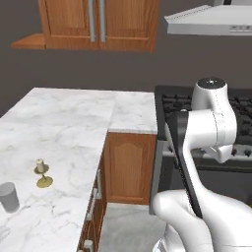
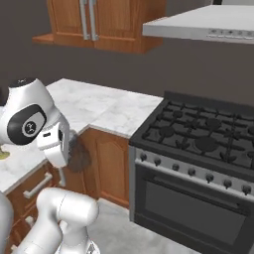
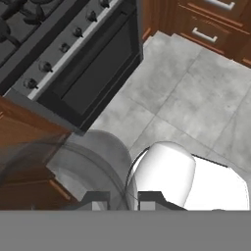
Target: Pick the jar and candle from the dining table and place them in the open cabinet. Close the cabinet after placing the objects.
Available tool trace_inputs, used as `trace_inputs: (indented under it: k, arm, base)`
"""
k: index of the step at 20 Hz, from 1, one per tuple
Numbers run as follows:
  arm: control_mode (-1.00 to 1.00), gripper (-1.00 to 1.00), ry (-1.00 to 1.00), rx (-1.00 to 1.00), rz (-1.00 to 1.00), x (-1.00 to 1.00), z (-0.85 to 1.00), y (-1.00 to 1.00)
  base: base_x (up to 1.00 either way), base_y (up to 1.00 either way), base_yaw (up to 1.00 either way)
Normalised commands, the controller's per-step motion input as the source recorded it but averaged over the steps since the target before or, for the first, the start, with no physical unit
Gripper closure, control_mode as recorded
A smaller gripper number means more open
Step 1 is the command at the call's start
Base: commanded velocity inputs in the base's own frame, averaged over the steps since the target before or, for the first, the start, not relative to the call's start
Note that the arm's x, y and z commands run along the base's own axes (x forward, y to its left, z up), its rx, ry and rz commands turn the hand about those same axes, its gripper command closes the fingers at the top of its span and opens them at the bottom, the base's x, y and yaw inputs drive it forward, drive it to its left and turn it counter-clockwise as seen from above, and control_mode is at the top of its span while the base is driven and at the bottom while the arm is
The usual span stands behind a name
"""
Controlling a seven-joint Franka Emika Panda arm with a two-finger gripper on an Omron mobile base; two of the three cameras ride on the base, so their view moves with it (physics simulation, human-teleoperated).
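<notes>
The white arm stands folded in the foreground, its hand pointing down over the grey floor tiles. In the hand view the gripper has its two dark fingertips drawn nearly together, leaving a narrow gap. A smoky, see-through rounded shape sits right at the tips, mostly to one side of them. It is the jar; whether the tips pinch it cannot be told. In the right base view the same hazy form hangs beside the hand, in front of brown cupboard fronts.

To the arm's left, a grey cup stands upright near the front corner of the dining table, on bare veined marble. Just beyond it the candle stands upright on its gold holder, near the cup but not touching it, and well apart from the arm.

Farther on, the marble top runs up to a black gas stove with a row of knobs above its oven door. A brown base cupboard door fills the gap below the marble.

On the dark back wall hangs the cabinet, its panelled doors carrying two long silver handles side by side. A flat wooden ledge juts out at its lower left. A grey range hood hangs over the stove.
</notes>
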Motion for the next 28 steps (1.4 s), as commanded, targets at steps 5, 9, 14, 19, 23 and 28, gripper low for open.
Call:
trace_inputs:
  k: [5, 9, 14, 19, 23, 28]
  arm:
    - [1.0, 1.0, 0.0, 0.0, 0.0, 0.0, 0.0, 0.0]
    - [1.0, 1.0, 0.0, 0.0, 0.0, 0.0, 0.0, 0.0]
    - [1.0, 1.0, 0.0, 0.0, 0.0, 0.0, 0.0, 0.0]
    - [1.0, 1.0, 0.0, 0.0, 0.0, 0.0, 0.0, 0.0]
    - [1.0, 1.0, 0.0, 0.0, 0.0, 0.0, 0.0, 0.0]
    - [1.0, 1.0, 0.0, 0.0, 0.0, 0.0, 0.0, 0.0]
  base:
    - [0.0, 0.0, -0.35]
    - [0.0, 0.0, -0.34]
    - [0.0, 0.0, -0.32]
    - [0.0, 0.0, -0.3]
    - [0.0, 0.0, -0.29]
    - [0.01, 0.0, -0.28]
